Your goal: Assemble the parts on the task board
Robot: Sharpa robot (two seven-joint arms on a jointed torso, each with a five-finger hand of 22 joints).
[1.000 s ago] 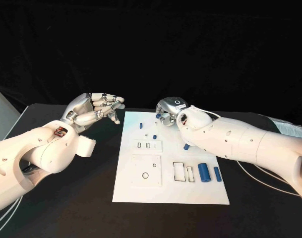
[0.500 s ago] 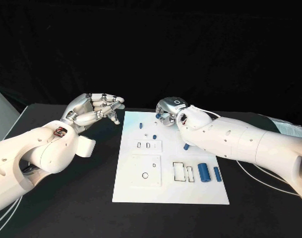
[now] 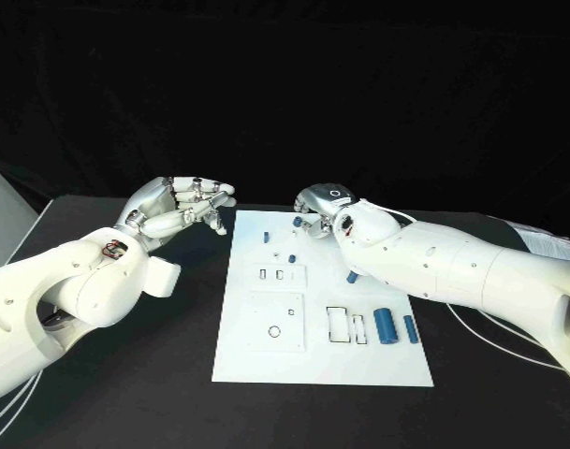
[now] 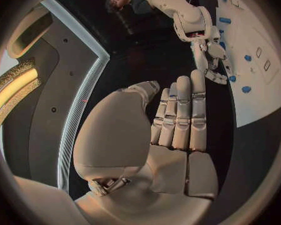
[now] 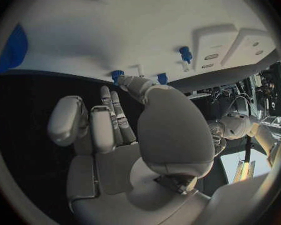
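The white task board is lying in the middle of the black table, carrying small blue parts: two long pieces side by side near its right edge and a few short pegs toward its far end. The left hand is hanging above the table just off the board's far left corner, fingers curled in with nothing in them. The right hand is reaching down over the board's far end, its fingertips touching a small blue peg there; whether it is actually grasping that peg cannot be told.
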